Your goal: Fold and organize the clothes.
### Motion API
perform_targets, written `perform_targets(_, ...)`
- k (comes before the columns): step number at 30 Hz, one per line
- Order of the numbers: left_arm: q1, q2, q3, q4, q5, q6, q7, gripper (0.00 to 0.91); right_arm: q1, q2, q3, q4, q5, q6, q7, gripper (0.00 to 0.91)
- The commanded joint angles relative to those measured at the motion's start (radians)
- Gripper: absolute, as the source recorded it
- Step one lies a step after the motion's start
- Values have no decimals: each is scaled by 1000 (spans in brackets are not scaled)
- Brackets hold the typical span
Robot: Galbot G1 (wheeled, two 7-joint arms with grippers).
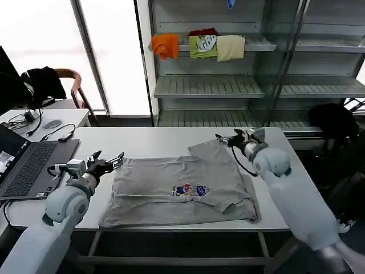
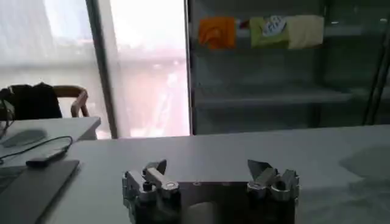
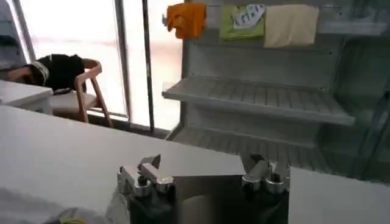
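At the far left of the head view an open laptop sits on the white bench, with a cable trailing behind it and a wooden chair draped in a dark garment in the upper left. Just right of the laptop, in the lower left of the frame, the left tool hovers over the bench beside the left edge of the shirt; its fingers are spread wide apart with nothing between them. The left wrist view shows the same left tool with its two fingertips well apart over bare bench surface.

In the lower middle of the head view the light grey shirt lies flat on the bench, partly folded, with a small multicoloured chest print facing up. One sleeve reaches toward the upper right of the shirt.

Right of centre, the right tool sits near that raised sleeve corner, fingers parted and empty. The right wrist view shows the right tool open above the bench, with a bit of grey cloth at the lower left of that frame.

Behind the bench, in the upper middle of the head view, a metal shelf carries small orange, green and cream garments.
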Motion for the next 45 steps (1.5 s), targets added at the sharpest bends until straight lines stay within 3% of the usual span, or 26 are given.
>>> perform_targets(1, -97, 1, 67, 171, 30, 18, 35, 907, 151, 137, -92, -321, -112, -4, -61, 907)
perform_targets(26, -188, -51, 137, 336, 84, 18, 92, 907, 83, 144, -8, -334, -177, 0, -65, 907)
perform_targets(31, -203, -57, 139, 367, 85, 18, 108, 856, 79, 149, -10, -332, -175, 1, -67, 907)
perform_targets(32, -206, -58, 139, 378, 84, 17, 111, 836, 79, 150, -11, -333, -175, 1, -66, 907)
perform_targets(35, -224, -62, 140, 403, 43, 17, 124, 615, 77, 155, -10, -335, -177, 1, -64, 907)
perform_targets(37, -229, -68, 139, 414, 29, 17, 127, 524, 75, 157, -7, -335, -177, 0, -63, 907)
perform_targets(38, -228, -70, 138, 417, 22, 17, 129, 393, 72, 157, -6, -334, -171, -1, -62, 877)
perform_targets(39, -226, -72, 137, 421, 22, 17, 136, 322, 68, 155, -6, -331, -164, -3, -59, 856)
perform_targets(40, -223, -72, 136, 421, 23, 17, 138, 141, 66, 153, -7, -329, -162, -3, -58, 786)
perform_targets(41, -220, -72, 136, 419, 24, 17, 139, 50, 63, 149, -9, -327, -157, -3, -58, 756)
perform_targets(44, -215, -74, 137, 415, 28, 16, 155, 20, 52, 139, -16, -320, -149, -3, -60, 494)
perform_targets(45, -215, -74, 138, 415, 34, 16, 162, 20, 48, 136, -17, -315, -149, -3, -63, 443)
